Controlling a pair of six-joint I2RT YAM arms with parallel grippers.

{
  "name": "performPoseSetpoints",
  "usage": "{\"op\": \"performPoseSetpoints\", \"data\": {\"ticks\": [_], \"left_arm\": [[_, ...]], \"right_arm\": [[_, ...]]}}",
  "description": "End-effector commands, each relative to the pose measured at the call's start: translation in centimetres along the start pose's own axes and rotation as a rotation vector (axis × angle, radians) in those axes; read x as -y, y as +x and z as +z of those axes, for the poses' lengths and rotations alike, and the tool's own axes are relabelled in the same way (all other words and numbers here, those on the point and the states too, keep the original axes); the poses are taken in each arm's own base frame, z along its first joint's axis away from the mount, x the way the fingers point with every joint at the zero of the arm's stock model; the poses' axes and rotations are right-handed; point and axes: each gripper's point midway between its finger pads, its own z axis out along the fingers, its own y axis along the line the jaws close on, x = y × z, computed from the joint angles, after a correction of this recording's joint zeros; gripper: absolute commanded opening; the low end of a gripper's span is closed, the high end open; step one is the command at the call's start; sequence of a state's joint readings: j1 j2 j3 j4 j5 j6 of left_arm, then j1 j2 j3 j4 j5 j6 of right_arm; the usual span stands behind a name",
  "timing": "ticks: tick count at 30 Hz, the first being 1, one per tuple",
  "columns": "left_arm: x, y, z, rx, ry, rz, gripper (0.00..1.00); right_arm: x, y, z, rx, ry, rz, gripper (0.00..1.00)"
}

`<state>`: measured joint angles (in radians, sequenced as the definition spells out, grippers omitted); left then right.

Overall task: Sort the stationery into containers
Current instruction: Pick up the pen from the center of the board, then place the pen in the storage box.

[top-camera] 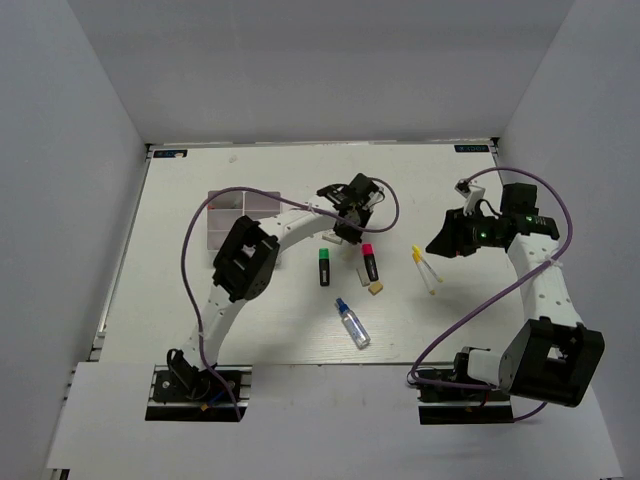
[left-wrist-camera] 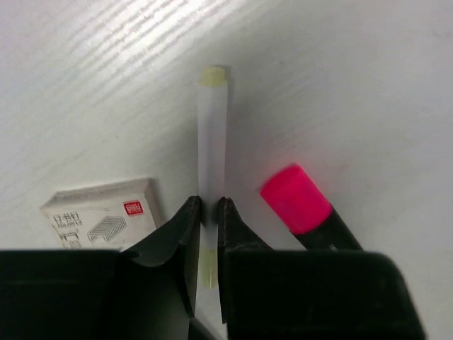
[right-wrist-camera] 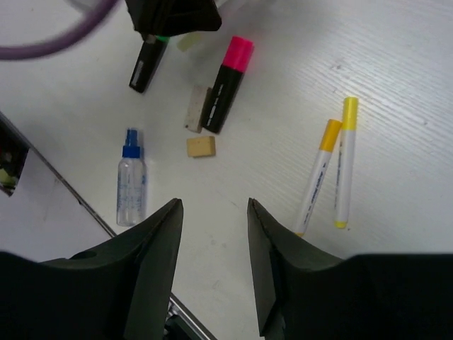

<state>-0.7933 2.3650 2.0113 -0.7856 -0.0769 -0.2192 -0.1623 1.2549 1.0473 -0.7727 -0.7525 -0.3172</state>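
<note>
The left arm (top-camera: 245,262) hides part of the organizer box (top-camera: 222,222).

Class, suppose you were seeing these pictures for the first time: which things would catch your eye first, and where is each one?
First, the left gripper pinching the white stick near its end, with the bright pink-capped highlighter lying close beside it in the left wrist view. Next, the right gripper hangs open above the table, with the two yellow-tipped pens lying side by side off to one side of it.
</note>
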Motion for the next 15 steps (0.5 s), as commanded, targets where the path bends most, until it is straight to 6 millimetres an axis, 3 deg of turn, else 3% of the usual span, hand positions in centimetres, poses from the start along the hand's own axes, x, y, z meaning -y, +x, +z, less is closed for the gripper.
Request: {"op": "performPoseSetpoints", "data": {"ticks": [1,2,3,4,5,6,7,8,9,11,13,14,15], "left_arm": [[2.1,-9.1,-12.7,0.39,0.205,-0.091,0.0],[1.1,-7.6,-12.3,0.393,0.197,-0.101,0.0],[1.3,-9.5,-14.3,0.509,0.224,-0.102,0.0],[0.5,-7.8,-13.8,0.503,0.223,-0.108,0.0],[0.4,-8.5,-17.4,0.592,0.243,-0.107,0.0],[-0.6,-9.4,-18.7,0.665,0.223,-0.135,0.0],[-1.3,-7.9,-18.2,0.655,0.194,-0.145,0.0],[-2.5,-7.9,-18.9,0.681,0.162,-0.175,0.0],[-3.9,-8.1,-20.9,0.738,0.102,-0.219,0.0],[-7.0,-7.3,-21.5,0.776,-0.002,-0.281,0.0],[-8.5,-7.4,-23.7,0.842,-0.048,-0.316,0.0],[-9.2,-7.2,-23.9,0.85,-0.083,-0.341,0.0],[-11.2,-6.8,-24.1,0.855,-0.177,-0.381,0.0]], "right_arm": [[-2.1,1.1,-0.3,0.011,-0.103,-0.14,0.47],[-2.7,1.6,-0.2,0.016,-0.139,-0.151,0.44],[-2.7,2.1,-0.1,0.016,-0.154,-0.211,0.36],[-3.2,2.4,-0.1,0.023,-0.18,-0.232,0.32],[-3.6,2.8,0.0,0.026,-0.208,-0.239,0.28],[-4.0,3.3,0.1,0.034,-0.241,-0.311,0.21],[-4.1,3.7,0.2,0.036,-0.258,-0.318,0.17],[-4.4,3.7,0.2,0.05,-0.279,-0.363,0.14],[-4.7,4.1,0.4,0.056,-0.305,-0.382,0.12],[-5.0,4.2,0.6,0.066,-0.325,-0.401,0.1],[-4.7,4.0,0.8,0.069,-0.323,-0.4,0.1],[-4.7,4.0,0.9,0.066,-0.329,-0.398,0.1],[-4.7,3.9,1.0,0.064,-0.328,-0.401,0.1]]}}
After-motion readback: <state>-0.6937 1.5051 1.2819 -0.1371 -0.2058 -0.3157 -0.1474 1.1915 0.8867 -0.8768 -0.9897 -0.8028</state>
